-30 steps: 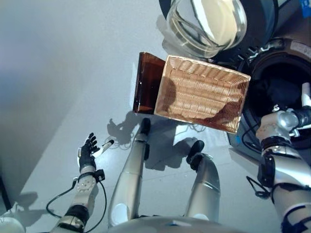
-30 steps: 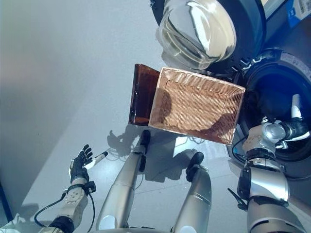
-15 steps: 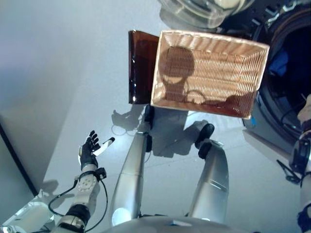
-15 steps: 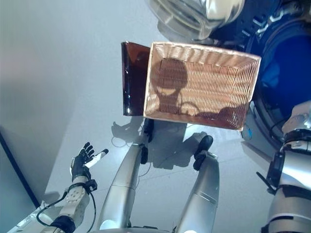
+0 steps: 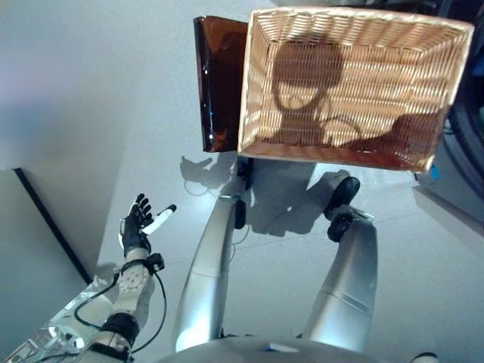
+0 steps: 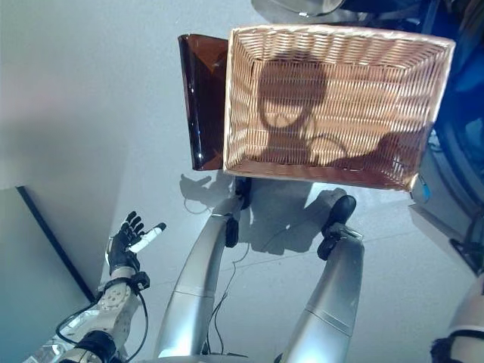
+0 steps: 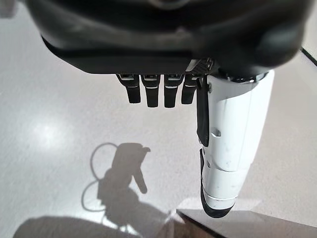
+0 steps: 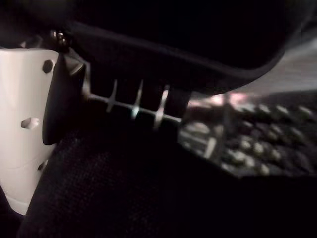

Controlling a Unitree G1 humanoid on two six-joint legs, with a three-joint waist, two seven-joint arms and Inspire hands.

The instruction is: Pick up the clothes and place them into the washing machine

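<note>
The wicker basket (image 5: 348, 83) rests on the dark brown box (image 5: 219, 83) and holds no clothes. The washing machine's dark opening (image 6: 463, 144) is at the right edge, beside the basket. My right hand (image 8: 133, 106) is inside the perforated metal drum (image 8: 247, 144), fingers closed, holding dark cloth (image 8: 114, 188) in the drum. My left hand (image 5: 138, 227) hangs low at the left over the grey floor, open and empty; it also shows in the left wrist view (image 7: 158, 89).
The grey floor (image 5: 91, 91) spreads out left of the box. A dark strip (image 5: 49, 223) crosses the floor at the lower left, with a duller panel (image 5: 26, 280) beyond it.
The camera has moved, so the basket and box now look larger and higher in view, and the right arm has slid out at the right edge. My left hand keeps its pose.
</note>
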